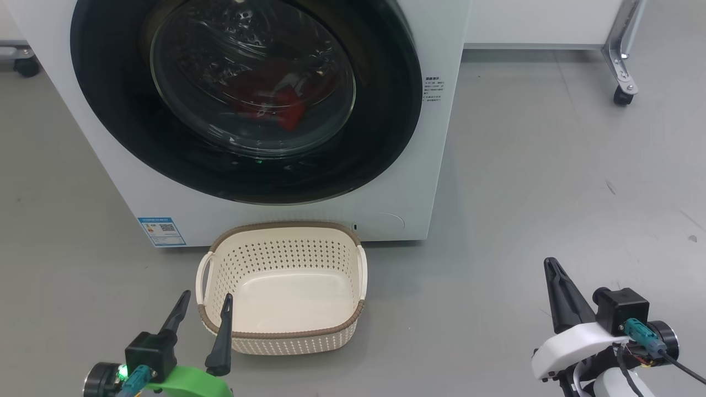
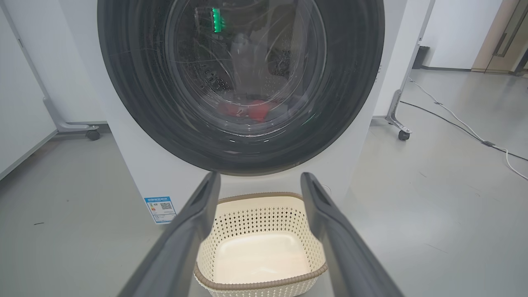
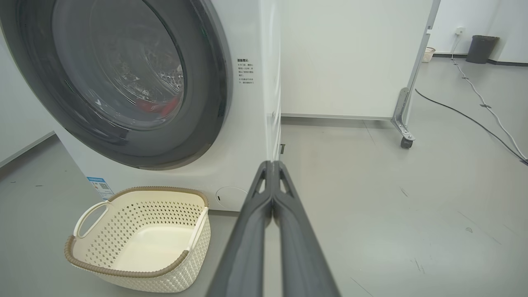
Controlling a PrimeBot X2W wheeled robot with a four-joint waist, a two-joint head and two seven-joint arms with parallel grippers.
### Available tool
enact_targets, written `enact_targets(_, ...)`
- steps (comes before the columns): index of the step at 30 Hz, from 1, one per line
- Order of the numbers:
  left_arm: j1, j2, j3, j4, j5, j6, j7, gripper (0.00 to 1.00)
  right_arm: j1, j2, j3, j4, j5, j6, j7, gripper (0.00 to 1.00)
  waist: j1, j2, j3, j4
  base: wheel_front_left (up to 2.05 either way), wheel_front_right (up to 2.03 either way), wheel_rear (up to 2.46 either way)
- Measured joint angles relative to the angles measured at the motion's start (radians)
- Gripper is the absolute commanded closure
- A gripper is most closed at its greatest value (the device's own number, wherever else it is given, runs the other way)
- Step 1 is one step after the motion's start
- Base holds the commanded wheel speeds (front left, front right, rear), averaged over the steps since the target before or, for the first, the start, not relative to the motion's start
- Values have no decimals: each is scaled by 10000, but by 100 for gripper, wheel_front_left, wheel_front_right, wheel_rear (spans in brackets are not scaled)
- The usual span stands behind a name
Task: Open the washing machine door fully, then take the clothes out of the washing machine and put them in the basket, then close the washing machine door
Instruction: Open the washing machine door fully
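Washing machine door (image 1: pixel 110 127) closed, ahead of and above both grippers | clothes (image 1: pixel 276 99) red, behind its glass | basket (image 1: pixel 287 226) on floor just ahead of left gripper (image 1: pixel 206 295) | left gripper fingers spread, grasping nothing | right gripper (image 1: pixel 550 262) clenched on nothing, well right of basket

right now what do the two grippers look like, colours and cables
Left gripper: two long dark tapering fingers, bright green mount, black block, teal plug, small green light. Right gripper: same dark fingers, white shell, black block, teal plug with a black cable.
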Motion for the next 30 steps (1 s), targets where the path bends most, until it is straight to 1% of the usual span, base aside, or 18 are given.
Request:
enact_targets(8, -22, -17, 27, 33, 100, 44, 0, 0, 2, 196, -121, 52, 209, 182, 0, 100, 0, 0, 20, 36, 0, 0, 0)
enact_targets(11, -81, -17, 44, 48, 178, 90, 0, 0, 1, 353, -320, 67, 581, 357, 0, 100, 0, 0, 46, 48, 0, 0, 0)
enact_targets(14, -168, -19, 44, 23, 198, 92, 0, 0, -5, 545, -591, 71, 1225, 554, 0, 100, 0, 0, 132, 58, 0, 0, 0)
enact_targets(17, -260, -35, 56, -69, 240, 161, -2, 0, -35, 709, -905, 82, 2067, 867, 0, 100, 0, 0, 269, 75, 0, 0, 0)
enact_targets(18, -305, -36, 73, -130, 278, 178, -4, 0, -121, 773, -1139, 117, 2754, 1045, 0, 100, 0, 0, 381, 88, 0, 0, 0)
enact_targets(21, -393, -36, 90, -226, 293, 180, -13, 0, -349, 807, -1290, 134, 3519, 1239, 29, 100, 0, 0, 577, 108, 0, 0, 0)
enact_targets(23, -483, -46, 96, -272, 293, 207, -13, 0, -591, 865, -1461, 134, 4190, 1306, 163, 100, 0, 0, 721, 121, 0, 0, 0)
enact_targets(27, -673, -77, 75, -433, 366, 207, -13, 0, -1097, 915, -1894, 140, 5929, 1404, 696, 100, 0, 0, 1038, 159, 0, 0, 0)
enact_targets(30, -852, -140, 46, -556, 460, 207, -13, 0, -1545, 922, -2197, 153, 7204, 1406, 1200, 100, 0, 0, 1298, 202, 0, 0, 0)
